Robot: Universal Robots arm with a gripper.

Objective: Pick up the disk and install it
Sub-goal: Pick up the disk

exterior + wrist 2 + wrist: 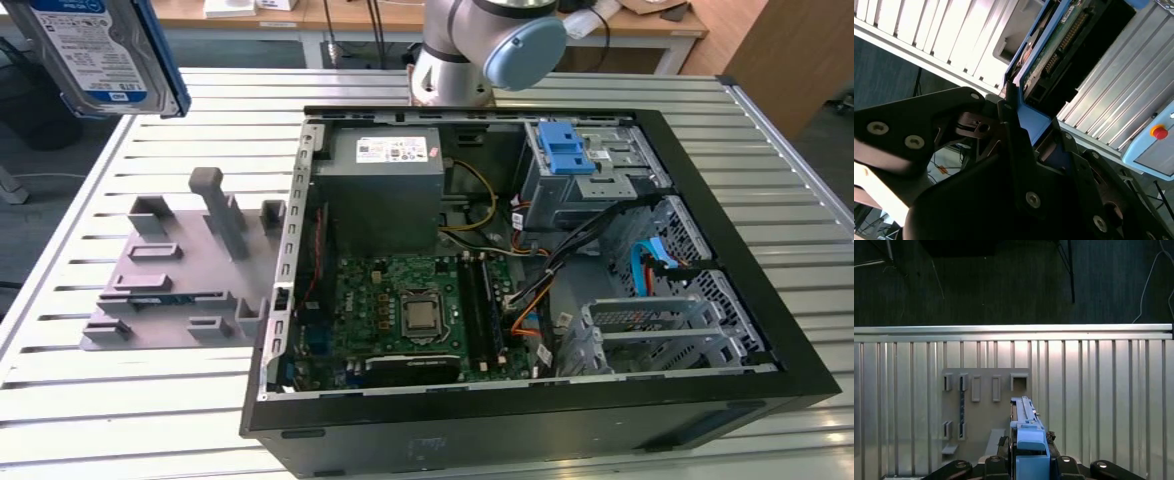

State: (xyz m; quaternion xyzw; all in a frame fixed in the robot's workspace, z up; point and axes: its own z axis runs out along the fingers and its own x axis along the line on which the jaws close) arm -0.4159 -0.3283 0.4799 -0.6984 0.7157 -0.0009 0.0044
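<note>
Holding disk (94, 50) in gripper (1016, 112) by blue frame, high above table (747, 110). Risk of slip from thin edge hold, or snag on loose cables (577, 250) by cage (607, 185).

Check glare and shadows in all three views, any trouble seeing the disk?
Exterior view: even light, disk well lit but cut by the frame's corner, computer case interior partly in shadow. Second wrist view: table slats glare near white, tool almost black in the foreground, disk edge lit. First wrist view: bright bands across the table, floor beyond dark, disk evenly lit.
</note>
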